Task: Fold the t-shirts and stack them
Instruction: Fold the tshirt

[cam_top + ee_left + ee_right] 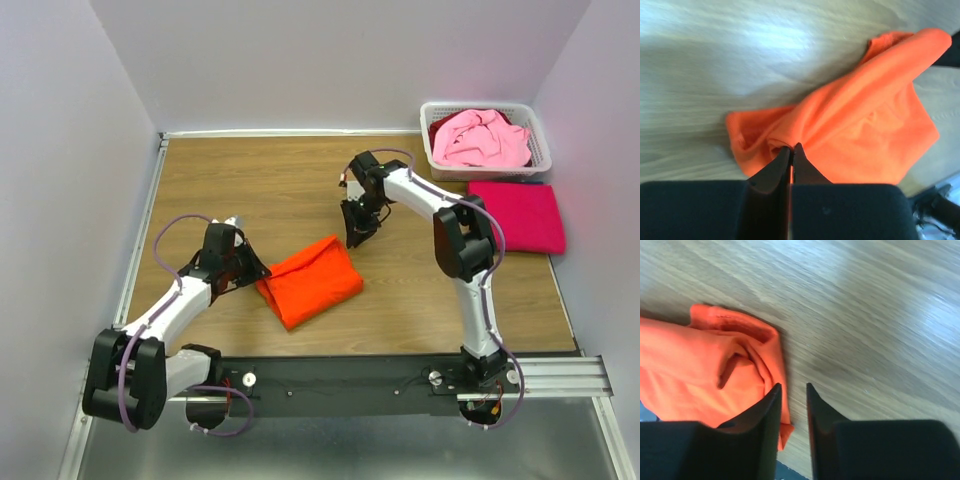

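Clerk: Left end effector, item one. State?

Keeper: Closed. Tips are pressed together on a fold at the left edge of the orange t-shirt, with a sliver of orange between them. I read that as a pinch on the cloth.

Clerk: Right end effector?

Keeper: Jaws parted, bare wood in the gap, nothing held. One finger stands against the far corner of the same shirt; whether it presses the cloth I cannot tell.

Clerk: Item two, the orange shirt. Location?

Keeper: Middle of the tabletop, between the two arms, in a rough folded bundle, not flat.

Clerk: Companion pieces?

Keeper: Magenta t-shirt, folded flat at the right side of the tabletop, just in front of the white basket. Pink t-shirt, crumpled inside that basket.

Clerk: Handling notes for the orange one.

Keeper: Light, soft, limp. It has no stiffness to keep a shape, so whatever hangs from a single pinch will likely sag and bunch. Not fragile. It probably slides easily on the smooth wood, which could drag a fold askew.

Clerk: Where to take hold?

Keeper: At hems and corners, through all layers, one end effector on each of two opposite corners so the edge spans taut. The bunched ridge across the middle is poor purchase: a grip there would likely catch only the top layer.
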